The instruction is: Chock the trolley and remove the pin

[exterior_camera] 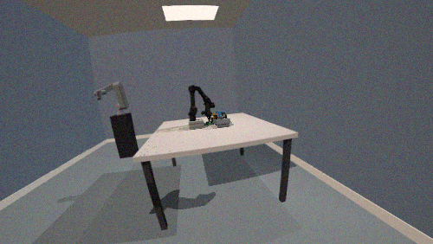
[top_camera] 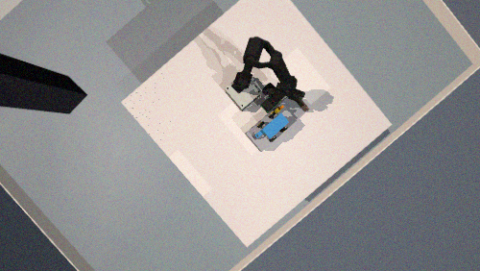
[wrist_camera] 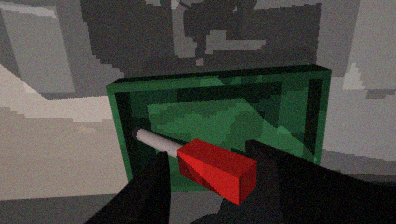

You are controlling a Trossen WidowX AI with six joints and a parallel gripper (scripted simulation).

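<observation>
My claw (top_camera: 275, 102) (exterior_camera: 209, 118) (wrist_camera: 207, 154): open, fingers apart w/ red-headed pin (wrist_camera: 216, 170) btwn.
Pin's tilted over green tray (exterior_camera: 210, 124) (wrist_camera: 220, 78), shaft twd one end wall; can't tell if it's touching btm. Blue trolley (top_camera: 276, 127) (exterior_camera: 221, 114) on ramp (top_camera: 259, 144) (exterior_camera: 222, 123).

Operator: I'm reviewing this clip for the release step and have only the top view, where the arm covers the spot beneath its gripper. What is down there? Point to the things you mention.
Observer: The wrist view shows the green tray (exterior_camera: 209, 124) (wrist_camera: 220, 78), with the pin (wrist_camera: 200, 154) over it.

Operator: Is the pin gripped?

Observer: It doesn't look clamped: the fingers stand apart, one to each side of the red head (wrist_camera: 217, 165). Whether either touches it, I can't tell.

Operator: Does the pin lie straight between them?

Observer: No, it is slanted. In the wrist view its grey shaft (wrist_camera: 157, 141) points up and left, towards the tray's left wall.
</observation>
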